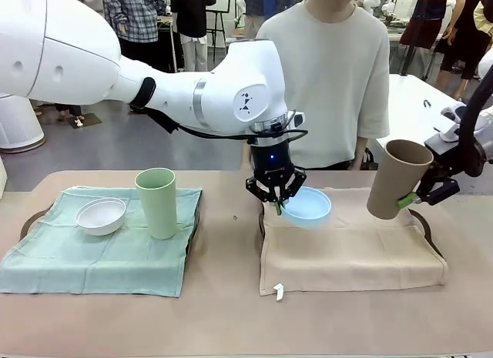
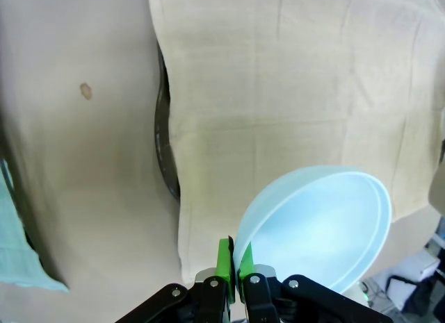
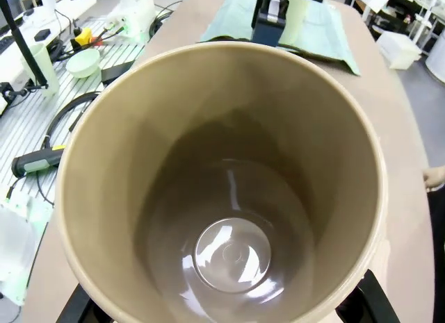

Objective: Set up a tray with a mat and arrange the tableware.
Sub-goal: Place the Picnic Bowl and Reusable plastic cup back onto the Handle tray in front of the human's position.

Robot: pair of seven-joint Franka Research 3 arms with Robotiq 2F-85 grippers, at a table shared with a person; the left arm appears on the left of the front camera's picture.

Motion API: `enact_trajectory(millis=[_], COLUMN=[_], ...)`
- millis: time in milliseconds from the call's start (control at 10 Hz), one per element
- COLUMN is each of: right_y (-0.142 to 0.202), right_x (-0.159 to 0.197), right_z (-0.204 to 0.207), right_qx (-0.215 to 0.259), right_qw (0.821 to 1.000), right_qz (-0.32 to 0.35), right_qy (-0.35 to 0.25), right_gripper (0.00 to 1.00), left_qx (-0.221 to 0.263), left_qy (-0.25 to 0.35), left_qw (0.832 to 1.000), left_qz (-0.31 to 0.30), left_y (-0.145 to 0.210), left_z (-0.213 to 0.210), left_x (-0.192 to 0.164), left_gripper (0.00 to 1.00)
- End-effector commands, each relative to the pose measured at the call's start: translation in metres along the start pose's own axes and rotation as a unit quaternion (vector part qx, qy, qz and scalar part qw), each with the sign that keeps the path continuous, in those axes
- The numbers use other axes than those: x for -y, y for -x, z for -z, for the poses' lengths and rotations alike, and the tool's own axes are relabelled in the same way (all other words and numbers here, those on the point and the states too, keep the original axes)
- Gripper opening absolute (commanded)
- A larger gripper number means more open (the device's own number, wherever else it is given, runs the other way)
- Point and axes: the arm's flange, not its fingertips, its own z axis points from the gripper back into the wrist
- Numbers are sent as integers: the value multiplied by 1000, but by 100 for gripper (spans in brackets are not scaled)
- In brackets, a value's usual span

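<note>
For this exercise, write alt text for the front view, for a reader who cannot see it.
The left gripper pinches the rim of a light blue bowl over a beige mat, while the right gripper holds a tilted tan cup above that mat's far right side. At left, a white bowl and a green cup stand on a green mat; a person stands behind the table.
</note>
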Motion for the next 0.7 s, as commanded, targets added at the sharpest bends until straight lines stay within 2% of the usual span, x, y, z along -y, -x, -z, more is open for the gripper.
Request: enact_trajectory(millis=[0, 100, 300, 400, 600], right_y=[2, 0, 0, 5, 29], right_x=[9, 0, 0, 4, 12], right_z=[-4, 0, 0, 1, 14], right_qx=[-20, 0, 0, -7, 11], right_qw=[999, 1000, 1000, 1000, 1000], right_qz=[18, 0, 0, 4, 22], right_qy=[23, 0, 0, 3, -18], right_gripper=[81, 81, 81, 81, 81], left_qx=[-1, 0, 0, -2, 1], left_qy=[-5, 0, 0, -1, -5], left_qw=[1000, 1000, 1000, 1000, 1000], left_qz=[-1, 0, 0, 0, -3], left_y=[-2, 0, 0, -1, -14], left_z=[-6, 0, 0, 1, 16], left_x=[3, 0, 0, 1, 6], left_gripper=[4, 4, 4, 4, 4])
